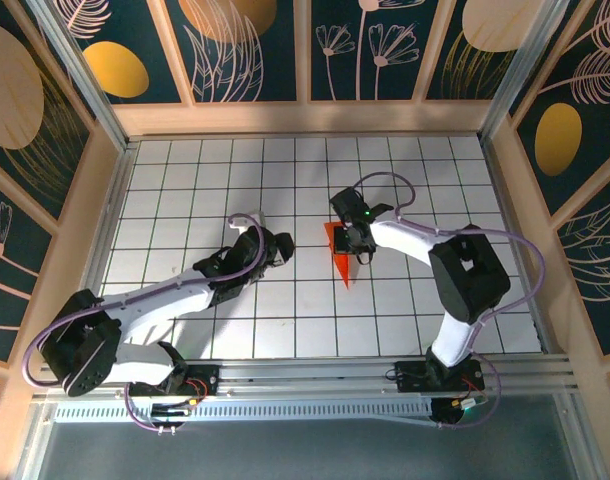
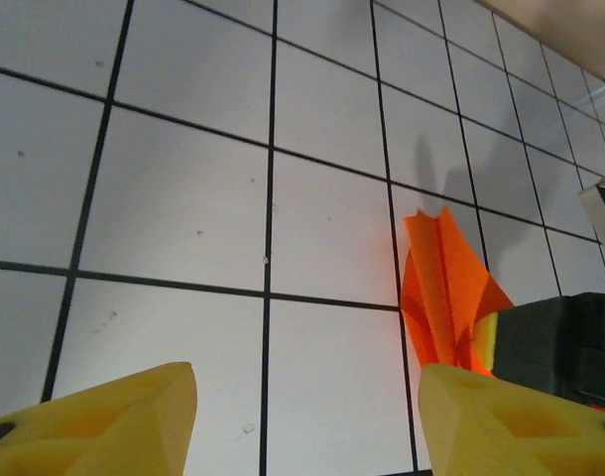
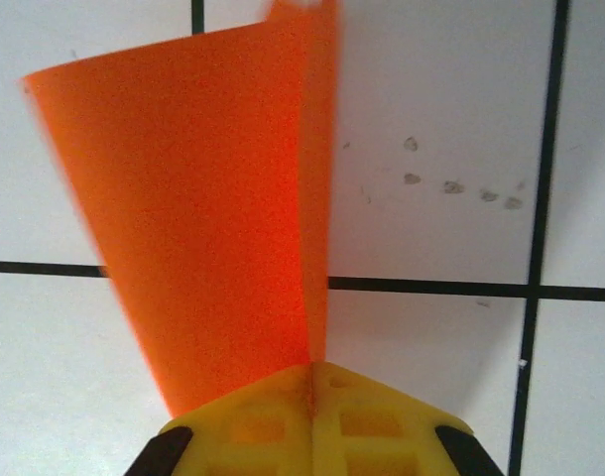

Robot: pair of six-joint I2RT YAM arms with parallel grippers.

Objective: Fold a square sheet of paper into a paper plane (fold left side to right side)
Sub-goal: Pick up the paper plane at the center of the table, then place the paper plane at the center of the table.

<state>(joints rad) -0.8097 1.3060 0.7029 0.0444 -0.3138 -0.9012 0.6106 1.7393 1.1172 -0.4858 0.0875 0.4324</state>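
Within the clamped right pincer (image 3: pixel 312 382), the paper plane (image 3: pixel 203 198); left pincer (image 2: pixel 307 397) parted, empty.

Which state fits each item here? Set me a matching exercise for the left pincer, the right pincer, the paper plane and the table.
Column one:
1. left pincer
2. right pincer
3. paper plane
4. table

Column two:
A. white tiles with black lines
B. shut on the orange paper
C. open, nothing between its fingers
D. bright orange, creased, pinched at one end

Pairs: 1-C, 2-B, 3-D, 4-A
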